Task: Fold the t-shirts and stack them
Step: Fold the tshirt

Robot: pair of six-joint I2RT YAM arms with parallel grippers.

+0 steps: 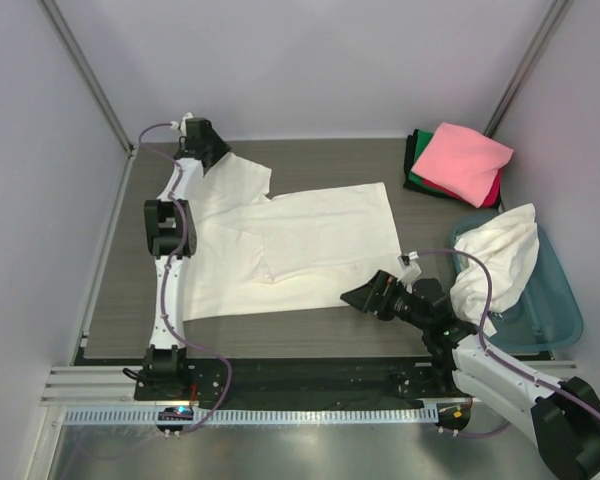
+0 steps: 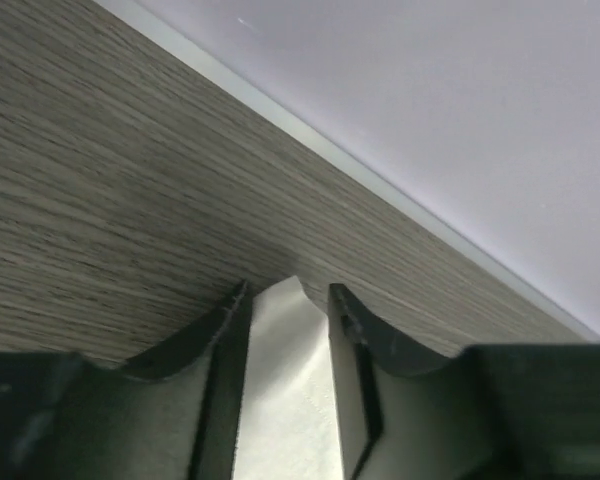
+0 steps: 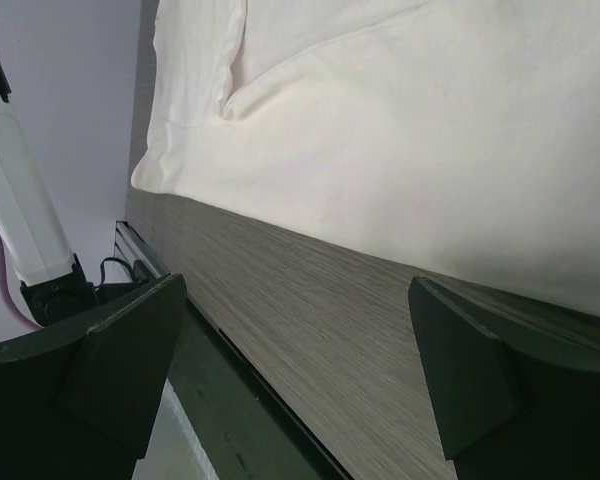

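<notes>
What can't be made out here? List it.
Top view: folded pink cloth t-shirt covers most of the folded shirts beneath.
Top view: crumpled cream-white t-shirt hides what lies under it in the teal plastic tub.
Left wrist: bottom edge cuts off the white cloth in the left gripper.

table [image 1: 320,165]: grey-brown wood grain, matt, finely streaked
cream t-shirt [image 1: 310,240]: soft matt cloth, lightly creased; faint ribbed weave in the right wrist view
pink t-shirt [image 1: 462,160]: smooth matt cloth
white cloth heap [image 1: 500,255]: soft, matt, deeply rumpled
tub [image 1: 565,325]: teal plastic, translucent, slightly glossy
left gripper [image 2: 287,292]: 2 fingers of black plastic, matt, dull sheen along the edges
right gripper [image 3: 295,290]: 2 fingers of black matt plastic
arm links [image 1: 165,290]: white, smooth, plastic-looking shell
front plate [image 1: 280,455]: silvery brushed metal, soft sheen
walls [image 1: 310,60]: pale, smooth, matt
</notes>
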